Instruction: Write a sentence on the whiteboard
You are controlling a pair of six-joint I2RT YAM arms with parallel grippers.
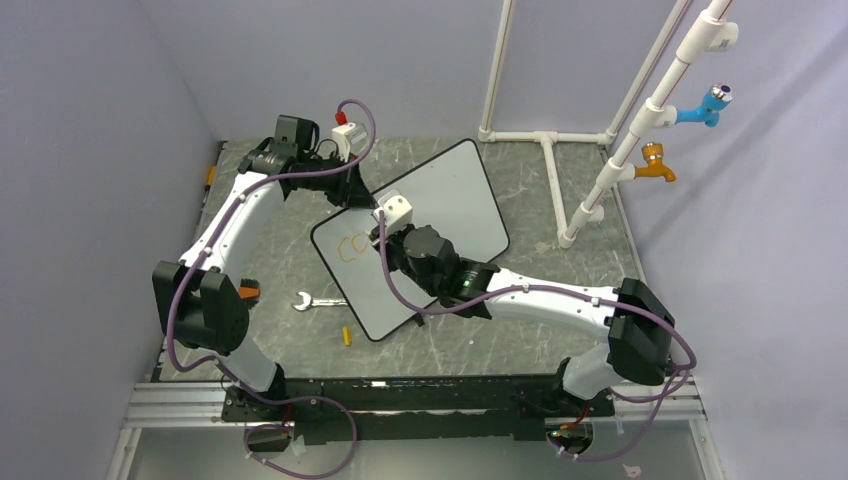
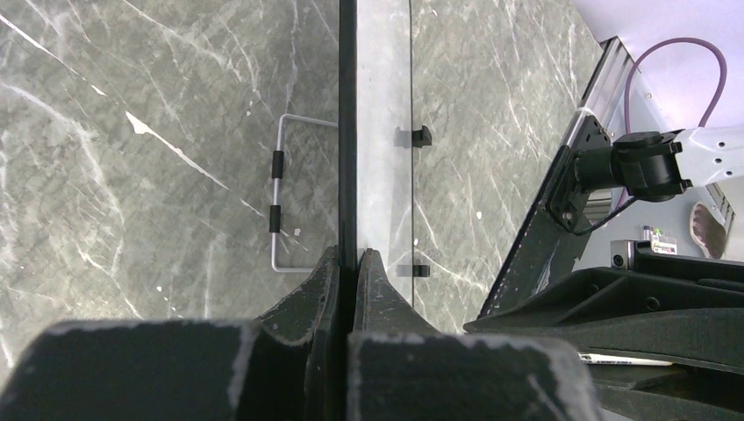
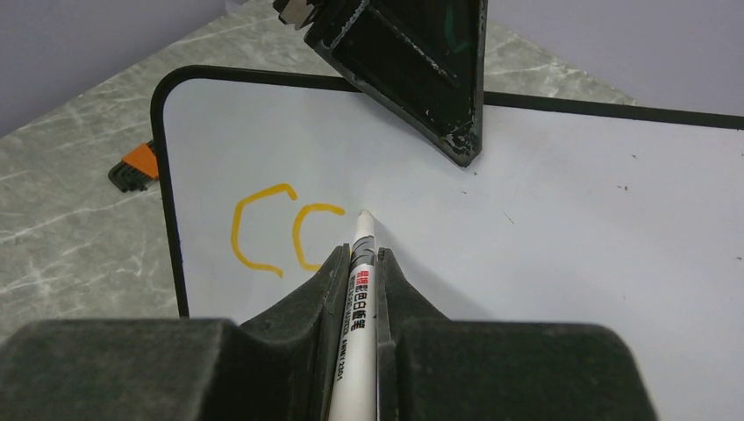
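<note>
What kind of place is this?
Probably a robotics lab: a left arm and right arm bolted to a marble-patterned table, plain walls around it, and a white pipe frame with a blue tap.

Free room over the whiteboard [image 1: 455, 195] at right; left pincer [image 2: 354, 263] blocks its far-left edge, wrench [image 1: 312, 301] flanks the near-left.

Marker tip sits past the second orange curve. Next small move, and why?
Probably sweep the marker tip round to the lower end of the second curve, closing it: it is open toward the marker, whose tip sits by its upper end, and the left claw clamps the whiteboard.
</note>
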